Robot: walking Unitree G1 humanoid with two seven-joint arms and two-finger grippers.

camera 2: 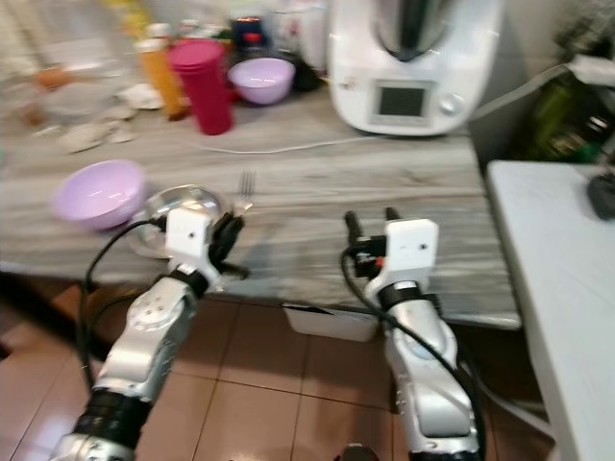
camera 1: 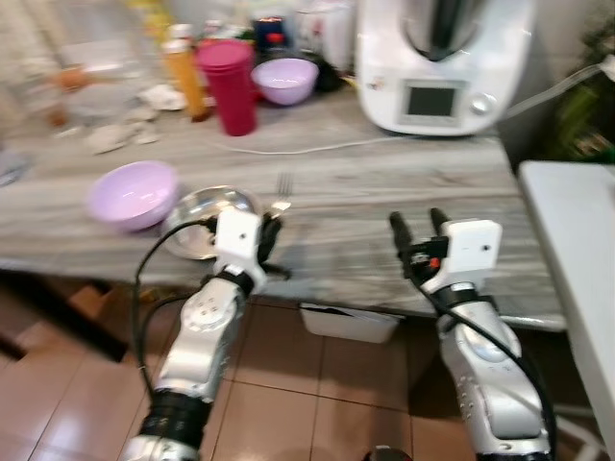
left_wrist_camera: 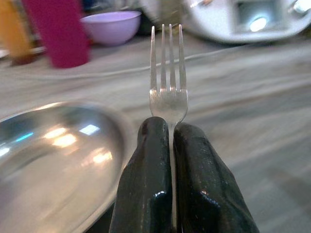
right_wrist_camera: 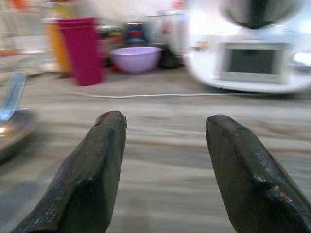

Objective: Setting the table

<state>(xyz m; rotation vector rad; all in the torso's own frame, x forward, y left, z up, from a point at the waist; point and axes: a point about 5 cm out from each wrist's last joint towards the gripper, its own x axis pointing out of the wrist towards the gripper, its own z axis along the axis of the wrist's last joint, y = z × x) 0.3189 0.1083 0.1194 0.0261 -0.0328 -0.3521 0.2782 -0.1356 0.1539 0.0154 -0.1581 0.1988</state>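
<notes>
Left wrist view has my left gripper [left_wrist_camera: 171, 133] pinched tight on the fork [left_wrist_camera: 168, 73], handle squeezed between the two black fingers [left_wrist_camera: 148, 170] and the tines sticking straight out past the tips. From the head camera I've got that gripper [camera 1: 272, 230] sitting at the near edge of the grey wood-grain table [camera 1: 384, 202], and the fork [camera 1: 282, 189] reaches out over the surface just beside the steel plate [camera 1: 207, 216]. A lilac bowl [camera 1: 133, 192] sits on the plate's other side, also near the front edge.

My right gripper [camera 1: 418, 226] hangs at the near edge too, well apart from the fork, fingers spread wide with nothing between them.

Back edge of the table has a pink cup [camera 1: 229, 84], another lilac bowl [camera 1: 285, 79], an orange bottle [camera 1: 184, 72] and a white kitchen machine [camera 1: 437, 62], its white cable [camera 1: 317, 147] trailing across the surface.
</notes>
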